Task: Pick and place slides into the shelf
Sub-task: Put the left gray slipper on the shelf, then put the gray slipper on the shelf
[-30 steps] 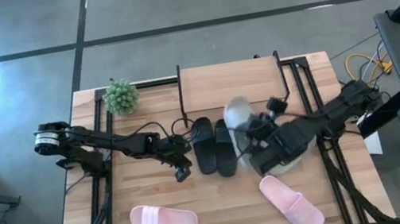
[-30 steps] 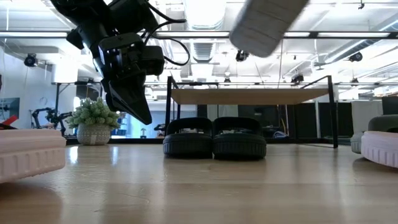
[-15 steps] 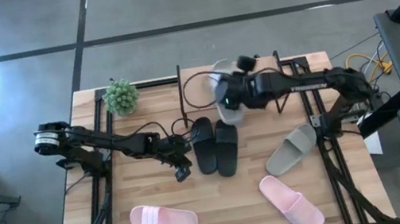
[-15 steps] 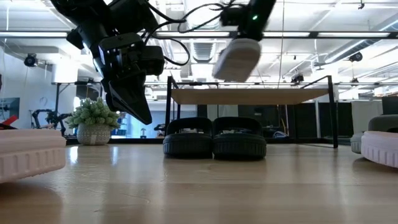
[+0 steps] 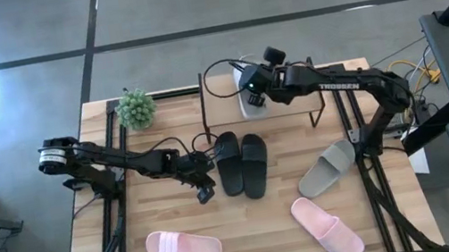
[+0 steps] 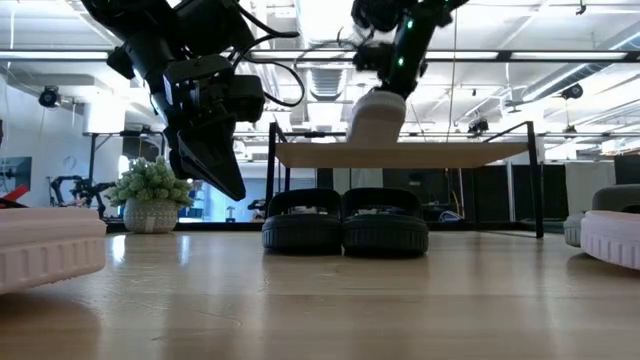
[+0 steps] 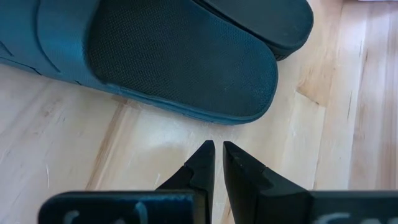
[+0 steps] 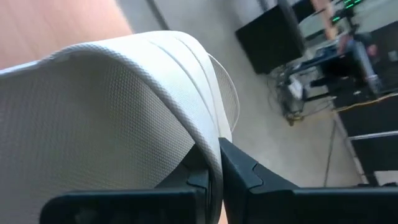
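My right gripper is shut on a pale grey-white slide and holds it over the light top board of the shelf at the table's far side. A black pair of slides lies flat on the table in front of the shelf. My left gripper hangs shut just left of the black pair, above the table, touching nothing. The second grey slide and two pink slides lie on the table nearer the front. My right gripper pinches a thin curved edge of the slide, apparently the strap's rim, between its two fingers. The fingers come from the table's right, slanting down. The slide hangs below them roughly level, its length running front to back. I cannot tell whether it touches the board.
A small potted plant stands at the far left corner, beside the shelf. Black frame rails run along both sides of the table. The middle of the table's near half, between the pink slides, is bare wood.
My right gripper has carried the grey slide from above the table's right half toward the far edge and the left, and slightly down, until it hangs over the shelf's top board. The wrist has rolled, and the slide has turned to point front to back.
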Available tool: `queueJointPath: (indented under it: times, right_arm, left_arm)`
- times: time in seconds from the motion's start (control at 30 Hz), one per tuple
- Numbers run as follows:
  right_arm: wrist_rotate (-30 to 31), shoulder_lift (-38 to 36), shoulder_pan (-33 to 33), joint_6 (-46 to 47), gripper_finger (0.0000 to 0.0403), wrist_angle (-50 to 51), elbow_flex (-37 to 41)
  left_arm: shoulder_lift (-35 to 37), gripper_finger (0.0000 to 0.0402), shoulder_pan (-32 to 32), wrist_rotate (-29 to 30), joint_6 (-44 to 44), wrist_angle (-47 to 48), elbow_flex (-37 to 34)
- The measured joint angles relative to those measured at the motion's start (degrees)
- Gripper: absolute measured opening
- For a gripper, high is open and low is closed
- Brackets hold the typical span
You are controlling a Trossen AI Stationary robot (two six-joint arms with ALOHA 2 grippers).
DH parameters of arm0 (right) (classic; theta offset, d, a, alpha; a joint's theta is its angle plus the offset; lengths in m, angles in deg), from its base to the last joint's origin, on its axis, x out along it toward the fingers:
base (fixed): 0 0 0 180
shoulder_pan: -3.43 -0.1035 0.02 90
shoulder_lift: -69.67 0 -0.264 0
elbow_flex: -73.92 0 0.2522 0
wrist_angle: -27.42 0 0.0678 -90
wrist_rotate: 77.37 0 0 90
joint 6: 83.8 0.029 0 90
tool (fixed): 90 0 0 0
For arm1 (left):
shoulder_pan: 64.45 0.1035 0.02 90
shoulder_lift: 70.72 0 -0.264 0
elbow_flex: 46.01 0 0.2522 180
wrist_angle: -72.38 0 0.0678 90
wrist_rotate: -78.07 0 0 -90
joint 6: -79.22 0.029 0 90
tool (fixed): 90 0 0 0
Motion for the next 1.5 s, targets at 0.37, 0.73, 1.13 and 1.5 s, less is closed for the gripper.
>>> queueJointPath:
  times: [0.37, 0.73, 1.13, 1.5]
  right_arm:
    - [-0.35, 5.52, 0.41, -2.94, 0.0013, -1.43, -0.21]
    - [-1.68, 3.93, 0.41, 0.53, 0.0075, 0.49, -0.01]
    - [-2.49, 1.81, -1.13, 3.61, 0.017, 5.14, 0.05]
    - [-2.39, -2.95, -6.35, 6.85, 0.0173, 9.08, 0.08]
  left_arm:
    - [0.0, 0.0018, 0.0, 0.0, -0.54, 0.02, 0.0]
    - [0.0, 0.0018, 0.0, 0.11, -1.55, 0.0, 0.0]
    - [0.0, 0.0018, 0.0, 0.17, -1.51, -0.04, 0.0]
    - [0.0, 0.0018, 0.0, 0.22, -1.2, -0.06, 0.0]
